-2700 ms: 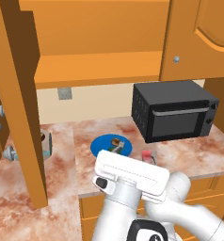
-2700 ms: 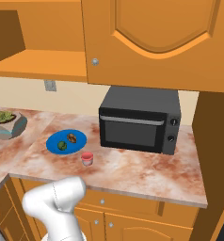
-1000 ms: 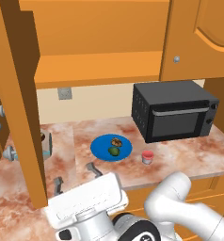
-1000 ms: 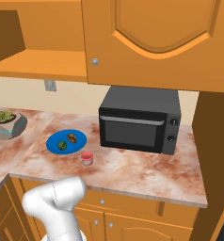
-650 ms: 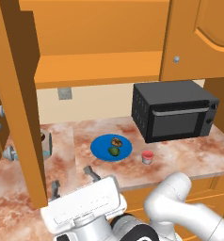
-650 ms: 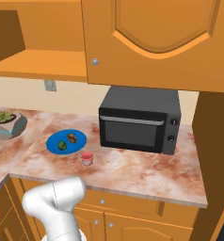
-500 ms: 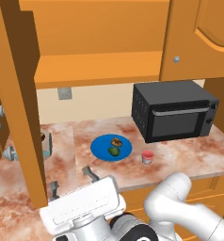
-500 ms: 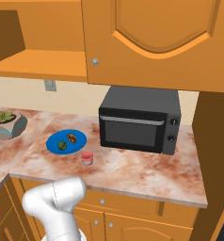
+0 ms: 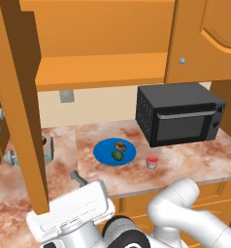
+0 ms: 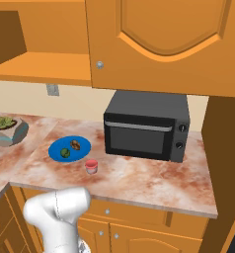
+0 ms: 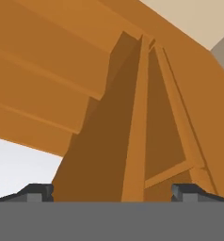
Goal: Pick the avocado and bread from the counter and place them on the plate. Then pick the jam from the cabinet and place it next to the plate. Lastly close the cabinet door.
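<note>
The blue plate lies on the marbled counter and carries the green avocado and the brown bread. The pinkish jam stands on the counter just right of the plate. The cabinet is open, and its cabinet door juts toward me at the left. My gripper is open and holds nothing. It points up at the door, whose edge rises between the fingertips. One finger shows right of the door's lower end.
A black microwave stands right of the plate. A closed orange wall door hangs above it. A grey planter sits at the counter's far left. Low orange fronts run beneath the counter.
The hand has slid a little left, closer to the open door's lower end. The jaws stay wide open. Plate, food and jam have not moved.
</note>
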### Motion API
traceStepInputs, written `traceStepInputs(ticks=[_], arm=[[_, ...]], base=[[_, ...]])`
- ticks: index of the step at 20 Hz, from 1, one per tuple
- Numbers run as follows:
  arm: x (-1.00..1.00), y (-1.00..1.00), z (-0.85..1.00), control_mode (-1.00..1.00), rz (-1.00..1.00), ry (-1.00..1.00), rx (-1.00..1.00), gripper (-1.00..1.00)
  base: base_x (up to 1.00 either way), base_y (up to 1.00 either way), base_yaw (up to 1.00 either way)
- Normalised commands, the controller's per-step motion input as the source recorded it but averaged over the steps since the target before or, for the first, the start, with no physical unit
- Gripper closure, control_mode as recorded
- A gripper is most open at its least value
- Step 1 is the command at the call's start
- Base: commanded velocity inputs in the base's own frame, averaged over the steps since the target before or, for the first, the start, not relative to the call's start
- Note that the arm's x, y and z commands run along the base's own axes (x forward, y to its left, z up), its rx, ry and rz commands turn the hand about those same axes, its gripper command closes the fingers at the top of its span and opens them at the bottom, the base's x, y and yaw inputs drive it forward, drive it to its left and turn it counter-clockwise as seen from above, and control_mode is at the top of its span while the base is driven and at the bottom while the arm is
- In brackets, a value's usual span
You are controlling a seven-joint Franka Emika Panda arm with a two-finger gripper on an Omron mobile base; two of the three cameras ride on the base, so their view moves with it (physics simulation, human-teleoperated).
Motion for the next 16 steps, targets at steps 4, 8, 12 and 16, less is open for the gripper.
traceStepInputs(ticks=[4, 8, 12, 16], arm=[[0.0, 0.27, 0.0, -1.0, 0.0, 0.0, 0.0, -1.0], [0.0, 0.22, 0.0, -1.0, 0.0, 0.0, 0.0, -1.0], [0.0, 0.21, 0.0, -1.0, 0.0, 0.0, 0.0, -1.0], [0.0, 0.17, 0.01, -1.0, 0.0, -0.01, 0.0, -1.0]], base=[[0.0, 0.0, 0.0], [0.0, 0.0, 0.0], [0.0, 0.0, 0.0], [0.0, 0.0, 0.0]])
